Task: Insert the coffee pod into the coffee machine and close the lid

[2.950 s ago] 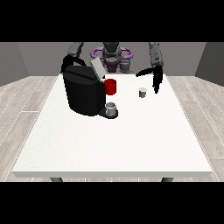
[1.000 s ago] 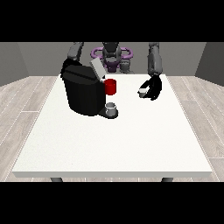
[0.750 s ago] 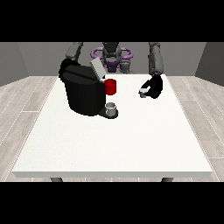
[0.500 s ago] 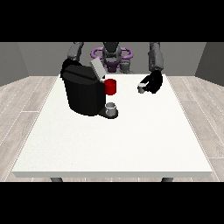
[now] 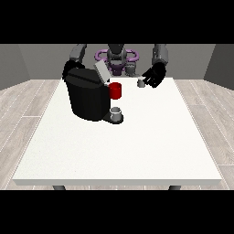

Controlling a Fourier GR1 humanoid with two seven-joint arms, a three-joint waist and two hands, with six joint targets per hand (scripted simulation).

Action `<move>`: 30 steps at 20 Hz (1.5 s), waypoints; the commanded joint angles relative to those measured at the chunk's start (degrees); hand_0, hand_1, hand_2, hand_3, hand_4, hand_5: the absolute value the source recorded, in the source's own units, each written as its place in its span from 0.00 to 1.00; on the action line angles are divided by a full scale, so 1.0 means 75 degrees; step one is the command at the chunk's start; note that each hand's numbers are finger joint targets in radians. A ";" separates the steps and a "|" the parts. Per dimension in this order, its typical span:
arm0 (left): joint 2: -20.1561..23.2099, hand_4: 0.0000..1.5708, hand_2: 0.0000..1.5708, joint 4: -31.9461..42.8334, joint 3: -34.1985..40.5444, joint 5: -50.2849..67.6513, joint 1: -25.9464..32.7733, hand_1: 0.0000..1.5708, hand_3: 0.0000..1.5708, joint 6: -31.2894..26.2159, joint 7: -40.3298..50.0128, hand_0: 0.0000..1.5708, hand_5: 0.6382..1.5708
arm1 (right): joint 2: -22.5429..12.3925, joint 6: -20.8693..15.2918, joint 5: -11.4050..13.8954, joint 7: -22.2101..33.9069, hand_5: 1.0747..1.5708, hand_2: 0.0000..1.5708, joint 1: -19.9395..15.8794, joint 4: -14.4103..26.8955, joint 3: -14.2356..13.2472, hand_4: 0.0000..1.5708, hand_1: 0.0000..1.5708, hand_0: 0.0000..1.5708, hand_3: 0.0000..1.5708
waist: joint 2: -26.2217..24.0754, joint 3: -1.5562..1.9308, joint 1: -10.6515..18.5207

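Hand at the view's right [image 5: 154, 76], clamped on the coffee pod [image 5: 141, 83], should carry it level toward nine o'clock (lid [image 5: 102, 72] raised) over the coffee machine [image 5: 87, 93].

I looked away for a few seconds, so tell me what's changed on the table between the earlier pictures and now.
The black hand at the view's right came down onto the small grey coffee pod, closed round it, and has carried it a little leftward, towards the big black coffee machine. The machine, its raised grey lid, the red pod holder, the small grey cup at its base and the hand at the view's left stayed put.
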 commanded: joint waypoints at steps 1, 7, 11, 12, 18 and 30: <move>0.0147 0.35 0.85 -0.0181 0.0158 -0.0019 -0.0713 0.80 0.82 -0.0171 0.0149 0.80 1.00 | 0.0096 -0.0092 -0.0080 -0.0493 1.00 0.00 -0.0500 0.0296 -0.0162 0.30 0.00 0.00 0.00 | 0.0548 -0.0001 -0.0014; 0.0438 0.35 0.85 -0.0057 0.0450 0.0150 -0.1113 0.81 0.82 -0.0697 0.0136 0.81 1.00 | 0.0116 -0.0031 -0.0044 0.0047 1.00 0.00 -0.0411 -0.0204 0.0114 0.32 0.00 0.00 0.00 | 0.0294 -0.0002 -0.0359; 0.0903 0.33 0.78 0.0170 0.0795 0.0101 -0.1850 0.68 0.78 -0.0508 0.0515 0.68 1.00 | 0.0084 0.0094 0.0144 0.0235 1.00 0.00 -0.0371 -0.0634 0.0459 0.32 0.00 0.00 0.00 | 0.0578 -0.0004 -0.1079; 0.1034 0.32 0.77 0.0206 0.0883 0.0177 -0.1670 0.65 0.78 -0.0558 0.0194 0.65 1.00 | 0.0024 0.0219 0.0042 0.0216 1.00 0.00 -0.0160 -0.0827 0.0429 0.31 0.00 0.00 0.00 | 0.0529 -0.0004 -0.1082; 0.0990 0.30 0.82 0.0184 0.1040 0.0229 -0.2733 0.80 0.78 -0.0609 0.0687 0.80 1.00 | 0.0302 -0.0156 0.0275 -0.0028 1.00 0.00 -0.0761 -0.0772 0.0535 0.32 0.00 0.00 0.00 | 0.1179 -0.0001 -0.1233; 0.0889 0.31 0.85 0.0420 0.1015 0.0007 -0.2933 0.83 0.79 -0.0443 0.0757 0.83 1.00 | -0.0032 -0.0172 0.0210 0.0354 1.00 0.00 -0.0888 -0.0990 0.0264 0.31 0.00 0.00 0.00 | 0.1364 -0.0002 -0.1371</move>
